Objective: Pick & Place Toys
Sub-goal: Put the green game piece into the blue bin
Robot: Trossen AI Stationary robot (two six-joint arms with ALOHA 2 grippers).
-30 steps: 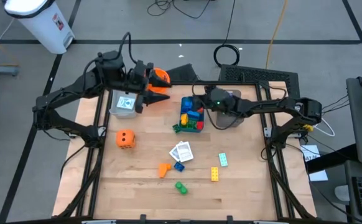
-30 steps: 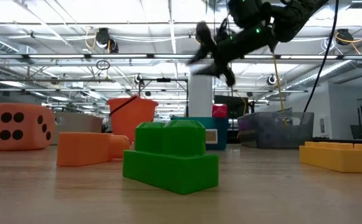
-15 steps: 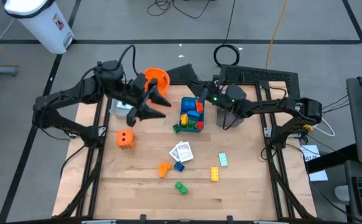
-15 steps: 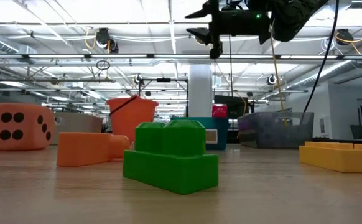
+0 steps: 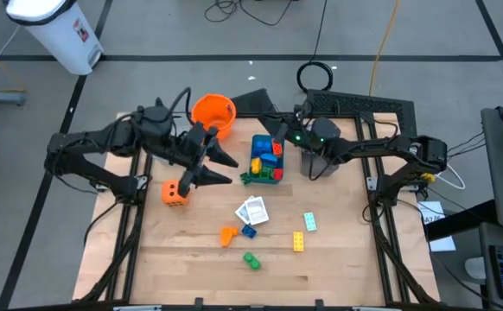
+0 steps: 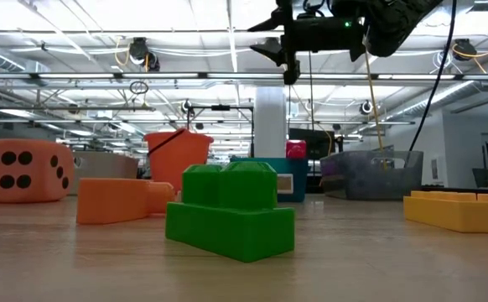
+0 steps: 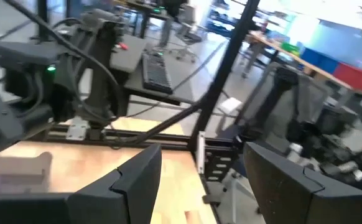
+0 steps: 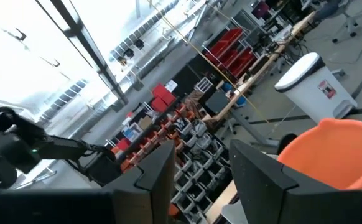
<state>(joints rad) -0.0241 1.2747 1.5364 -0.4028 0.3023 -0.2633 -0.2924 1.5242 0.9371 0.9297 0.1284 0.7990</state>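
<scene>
You see left gripper (image 5: pixel 220 168) fingers apart, empty, above table beside orange die (image 5: pixel 175 193). Right gripper (image 5: pixel 279 130) fingers parted, empty, over teal tray (image 5: pixel 253 143). Yellow brick (image 5: pixel 298 242) lies front-right, long axis front-to-back.

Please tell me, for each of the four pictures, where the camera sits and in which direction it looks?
High view: above the table, looking down at a slant; both arms show, the left end effector near the orange die.
Low view: at table-top height, looking level past the green brick; an arm hangs at the top.
Left wrist view: on the left arm, looking across the table; its own fingers show.
Right wrist view: on the right arm, tilted up toward the room; its fingers show.
Shared: the orange bucket appears in high, low and right wrist views.
</scene>
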